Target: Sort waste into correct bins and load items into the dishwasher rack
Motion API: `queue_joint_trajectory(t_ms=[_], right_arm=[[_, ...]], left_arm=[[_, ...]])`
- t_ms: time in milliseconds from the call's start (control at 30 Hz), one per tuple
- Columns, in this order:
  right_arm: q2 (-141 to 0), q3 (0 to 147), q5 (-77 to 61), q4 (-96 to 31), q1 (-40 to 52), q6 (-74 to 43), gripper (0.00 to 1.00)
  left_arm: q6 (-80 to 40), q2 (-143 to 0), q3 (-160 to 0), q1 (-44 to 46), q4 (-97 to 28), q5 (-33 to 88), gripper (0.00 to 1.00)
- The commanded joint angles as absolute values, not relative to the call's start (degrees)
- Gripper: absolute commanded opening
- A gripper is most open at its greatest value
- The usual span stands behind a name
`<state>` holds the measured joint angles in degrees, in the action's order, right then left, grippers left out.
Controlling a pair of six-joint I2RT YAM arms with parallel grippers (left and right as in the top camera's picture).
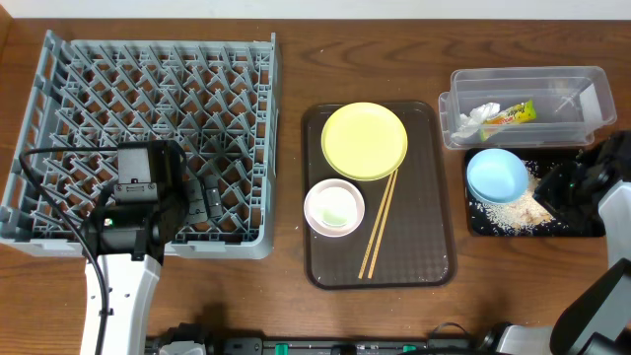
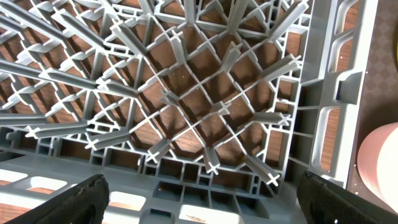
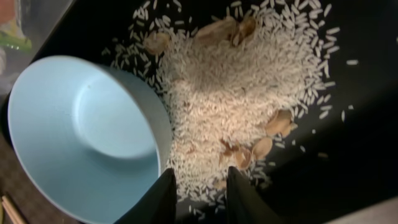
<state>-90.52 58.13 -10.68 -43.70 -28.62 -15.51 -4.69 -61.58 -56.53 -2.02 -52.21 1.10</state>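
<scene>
Sorting looks done, rack (image 1: 148,89) not loaded.
Blue bowl (image 1: 496,175) sits in black tray (image 3: 348,162) on rice (image 3: 236,81); right end effector (image 3: 200,180) slightly parted, empty, beside bowl; left end effector (image 2: 199,199) wide open, empty; plate (image 1: 364,140), chopsticks (image 1: 379,225) unloaded.

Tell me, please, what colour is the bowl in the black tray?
The bowl is light blue, clearest in the right wrist view.

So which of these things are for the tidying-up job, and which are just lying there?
For the job: dishwasher rack, yellow plate, pinkish-white bowl, chopsticks, light blue bowl, rice crumbs, snack wrapper, tissue, clear tub, black tray.

Just lying about: brown serving tray, wooden table.
</scene>
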Motion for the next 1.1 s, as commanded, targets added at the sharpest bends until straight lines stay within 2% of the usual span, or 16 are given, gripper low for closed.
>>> queue_joint_trajectory(t_ms=[0, 200, 1067], right_arm=[[-91.8, 58.8, -11.3, -42.8, -26.6, -16.3, 0.27], [-92.1, 58.8, -11.4, -41.8, -24.2, -16.3, 0.3], [-94.0, 58.0, -8.8, -40.9, -23.3, -18.7, 0.29]], left_arm=[[-5.2, -61.5, -57.9, -1.8, -52.2, 0.8, 0.98], [-5.2, -61.5, -57.9, -1.8, -52.2, 0.8, 0.98], [-5.2, -61.8, -57.9, -1.8, -52.2, 0.8, 0.98]])
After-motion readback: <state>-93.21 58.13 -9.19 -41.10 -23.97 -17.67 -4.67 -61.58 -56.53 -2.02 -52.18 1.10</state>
